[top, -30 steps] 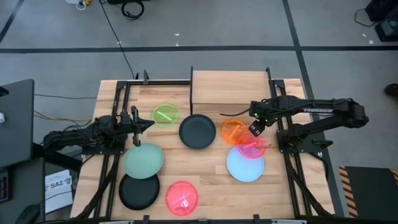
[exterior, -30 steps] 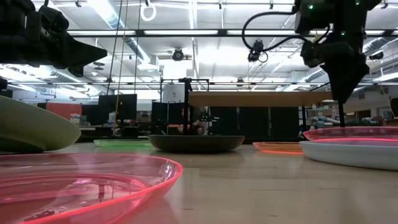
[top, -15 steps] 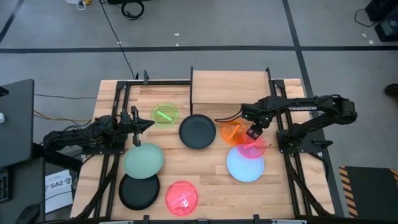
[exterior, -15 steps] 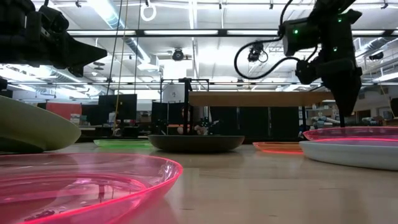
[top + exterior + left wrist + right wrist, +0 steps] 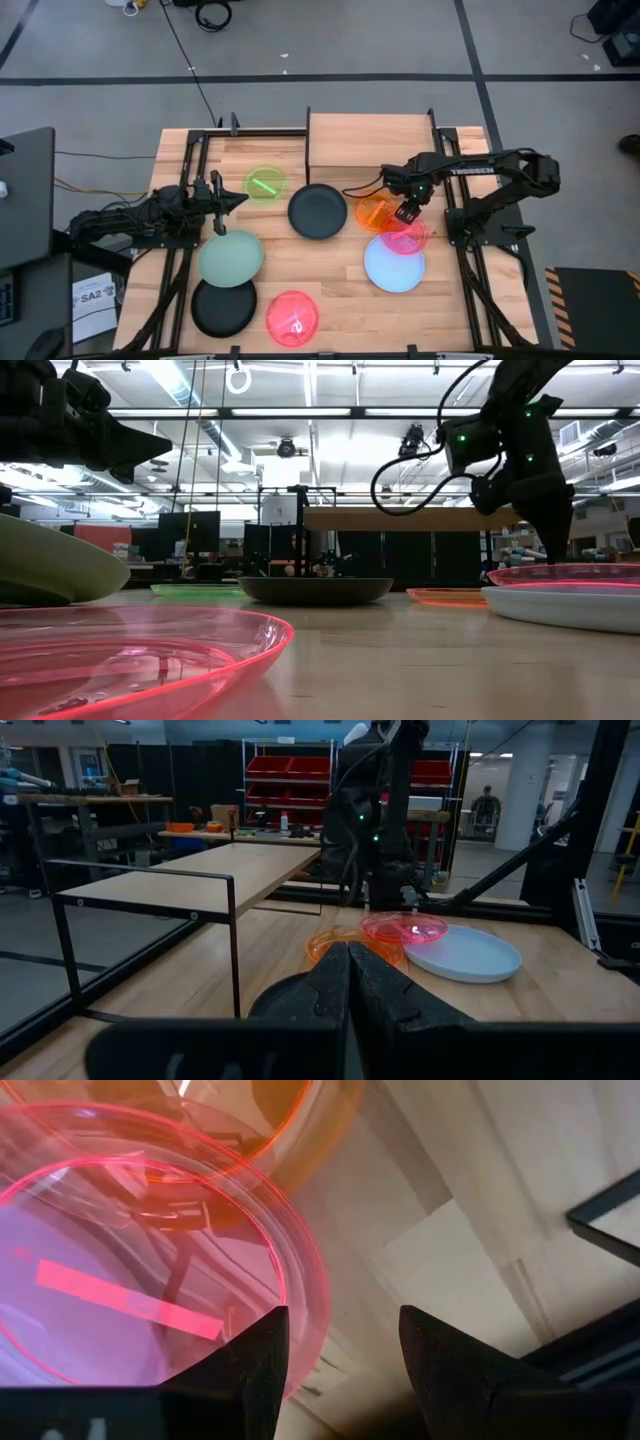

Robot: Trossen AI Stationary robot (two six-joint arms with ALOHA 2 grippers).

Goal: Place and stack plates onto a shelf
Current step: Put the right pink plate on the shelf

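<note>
I have the right end effector (image 5: 406, 211) just right of centre in the high view, poised over the upper edge of the pink plate (image 5: 404, 236), where it overlaps the light blue plate (image 5: 394, 265) below it and sits beside the orange plate (image 5: 375, 211). In the right wrist view its fingers (image 5: 255, 1360) stand apart with the pink rim running between them, so I judge the step in hand is taking that rim.

To do it well, I want one finger inside the lip and one outside, catching pink only. The orange edge lies very close, and I cannot quite tell from the low view whether the fingertips already touch the table, so I would descend gently. Once clamped, lift clear of the blue plate before swinging up-frame.

The shelf (image 5: 367, 139) sits at top centre of the table (image 5: 330, 275), bare. The left end effector (image 5: 232, 200) waits at centre left with its fingers together, near the lime green plate (image 5: 265, 185) and above the pale green plate (image 5: 230, 258).
</note>
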